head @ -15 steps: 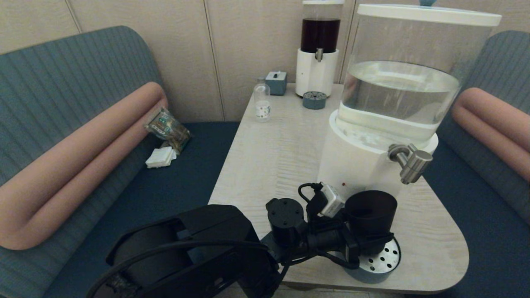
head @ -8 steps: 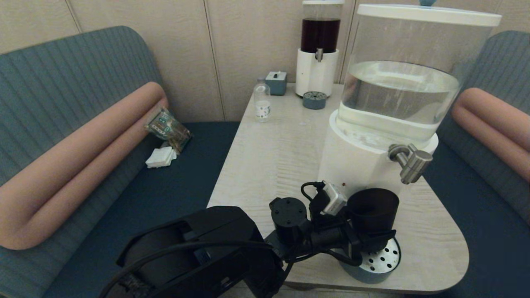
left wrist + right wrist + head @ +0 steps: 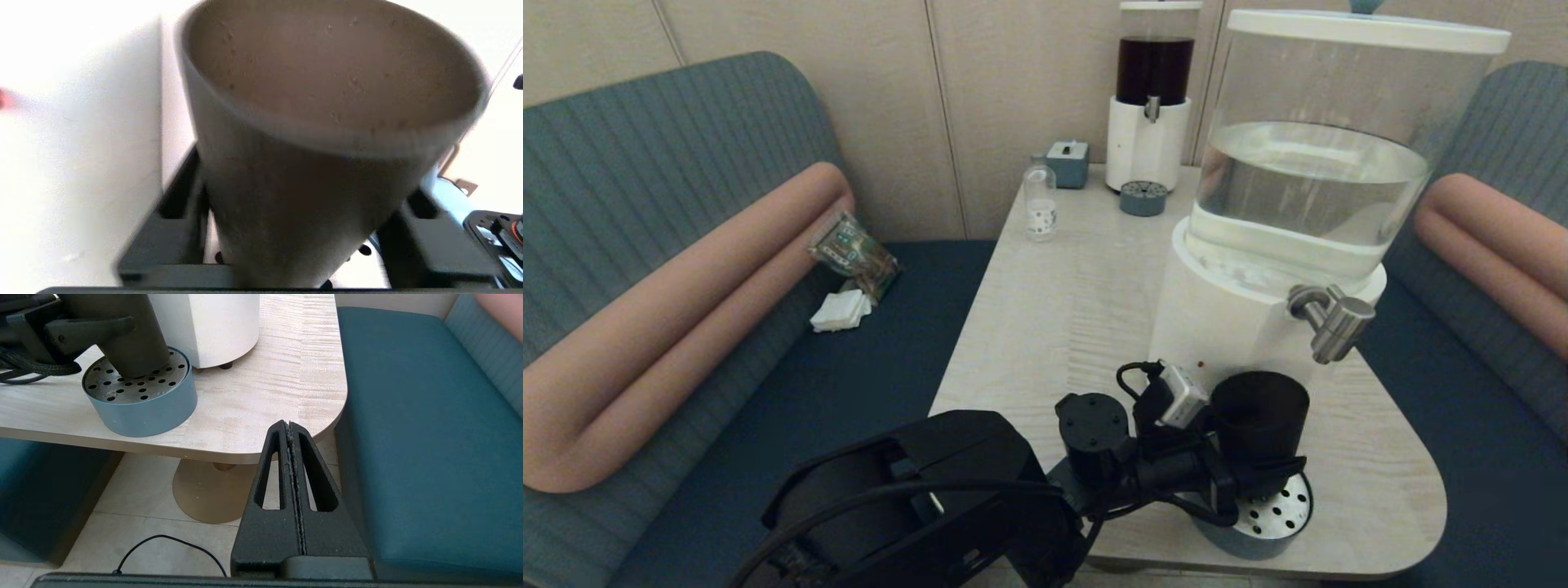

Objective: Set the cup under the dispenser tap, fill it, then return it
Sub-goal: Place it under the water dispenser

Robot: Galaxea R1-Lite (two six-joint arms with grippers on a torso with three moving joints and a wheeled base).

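Reaching across the table, left claw (image 3: pixel 1254 478) grips the cup (image 3: pixel 1259 420).

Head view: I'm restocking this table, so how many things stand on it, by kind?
Dispensers: 2 (big clear-water one, small dark-liquid one)
Drip trays: 2 (near, far)
Cups: 1, the cup, held in the left hand
Bottles: 1
Small grey boxes: 1
Total: 7

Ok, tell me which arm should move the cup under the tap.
Left. The left gripper already grips the cup on the drip tray, just short of the tap. The right gripper hangs shut off the table edge.
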